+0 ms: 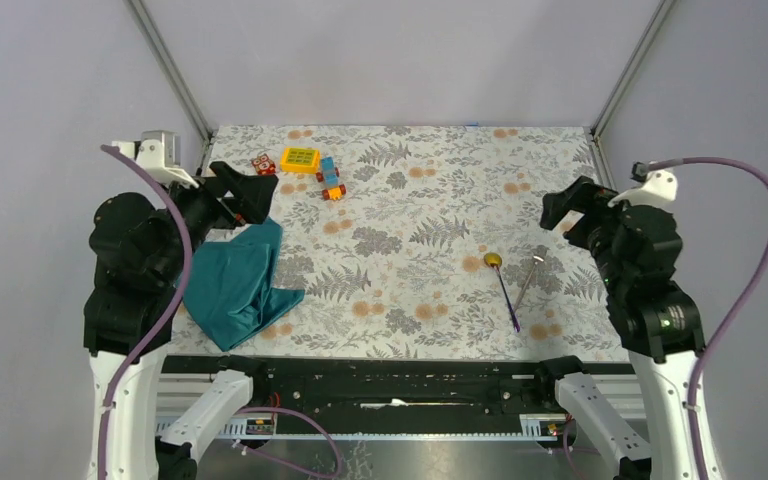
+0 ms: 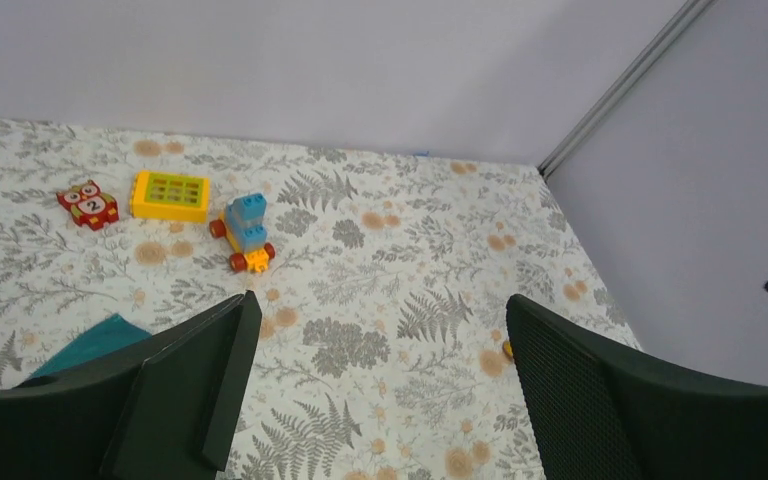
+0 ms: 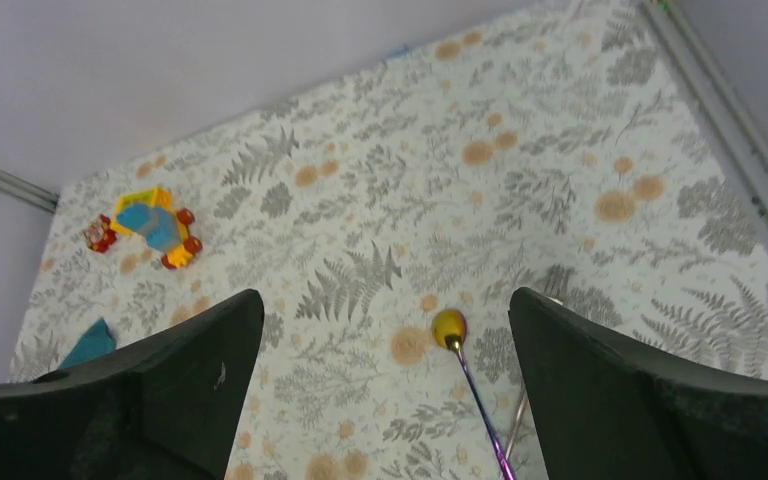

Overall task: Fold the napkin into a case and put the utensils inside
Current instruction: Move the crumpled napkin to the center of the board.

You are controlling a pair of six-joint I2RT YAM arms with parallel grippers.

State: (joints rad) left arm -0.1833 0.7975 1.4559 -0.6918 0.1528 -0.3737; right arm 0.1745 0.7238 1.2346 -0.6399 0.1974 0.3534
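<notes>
Top external view — napkin not yet folded.
On the tabletop it lies bunched at the left edge — likely soft and limp, best pinched at a corner; two thin, probably slippery utensils lie right. Both arms' jaws gape wide, empty.

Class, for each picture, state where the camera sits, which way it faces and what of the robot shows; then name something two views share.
Top view: above and behind the arms, looking down on the table; both arms, left pincer and right pincer show.
Left wrist view: on the left arm, facing the far right corner; its two dark fingers show.
Right wrist view: on the right arm, facing far left over the spoon; its fingers show.
Shared: both wrist views catch the blue toy car.
</notes>
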